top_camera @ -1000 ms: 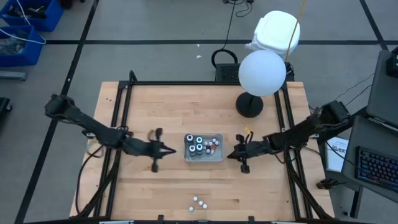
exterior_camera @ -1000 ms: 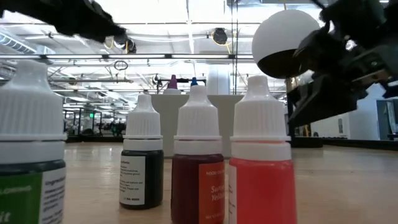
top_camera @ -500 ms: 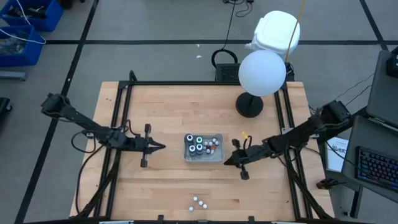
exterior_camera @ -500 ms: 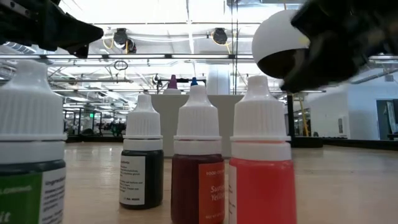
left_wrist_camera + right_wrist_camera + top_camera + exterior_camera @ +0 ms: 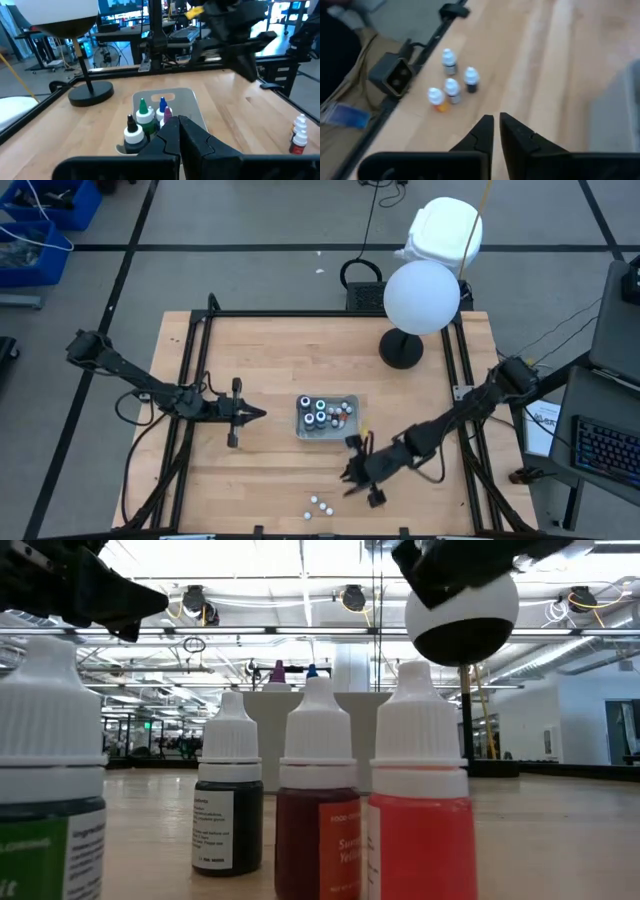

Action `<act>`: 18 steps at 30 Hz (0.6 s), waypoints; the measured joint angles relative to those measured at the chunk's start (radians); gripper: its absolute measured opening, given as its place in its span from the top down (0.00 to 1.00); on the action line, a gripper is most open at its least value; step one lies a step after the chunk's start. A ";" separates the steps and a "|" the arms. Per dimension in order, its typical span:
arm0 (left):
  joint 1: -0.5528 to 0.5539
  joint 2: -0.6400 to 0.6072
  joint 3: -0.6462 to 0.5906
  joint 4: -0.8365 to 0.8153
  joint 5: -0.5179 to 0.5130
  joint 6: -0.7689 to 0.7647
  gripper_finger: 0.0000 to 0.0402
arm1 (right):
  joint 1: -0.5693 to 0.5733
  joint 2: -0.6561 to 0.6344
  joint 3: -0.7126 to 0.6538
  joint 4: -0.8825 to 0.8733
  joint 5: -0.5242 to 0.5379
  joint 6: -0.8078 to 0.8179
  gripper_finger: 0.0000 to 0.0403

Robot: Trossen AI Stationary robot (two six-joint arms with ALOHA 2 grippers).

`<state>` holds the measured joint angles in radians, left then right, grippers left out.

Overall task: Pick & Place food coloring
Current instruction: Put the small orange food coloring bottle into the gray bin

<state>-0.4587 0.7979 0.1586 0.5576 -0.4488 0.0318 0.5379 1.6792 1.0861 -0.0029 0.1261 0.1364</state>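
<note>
At the near edge of the table stand four small bottles of food coloring, close together and upright, with white caps. In the low view they fill the front: green, dark, dark red and orange-red.

Just behind them and a little to the right is the right tool. In its wrist view the two fingers point to the group, with a narrow gap between them and nothing held. The bottles lie ahead of this tool, toward the front edge.

Farther back, in the middle of the table, is the grey tray with other bottles inside. The left tool waits left of it, closed and empty. The right arm is clearly nearer to the four bottles.
</note>
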 joint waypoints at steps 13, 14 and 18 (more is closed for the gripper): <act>0.000 0.000 0.000 0.016 0.002 -0.011 0.90 | 0.056 0.200 0.192 -0.034 -0.108 -0.102 0.69; 0.000 0.000 0.000 0.016 0.002 -0.011 0.90 | 0.056 0.204 0.192 -0.014 -0.126 -0.118 0.67; 0.000 0.000 0.000 0.012 0.002 -0.011 0.92 | 0.060 0.221 0.193 0.037 -0.157 -0.169 0.62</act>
<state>-0.4587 0.7979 0.1589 0.5696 -0.4465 0.0208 0.5981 1.9003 1.2786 0.0338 -0.0311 -0.0326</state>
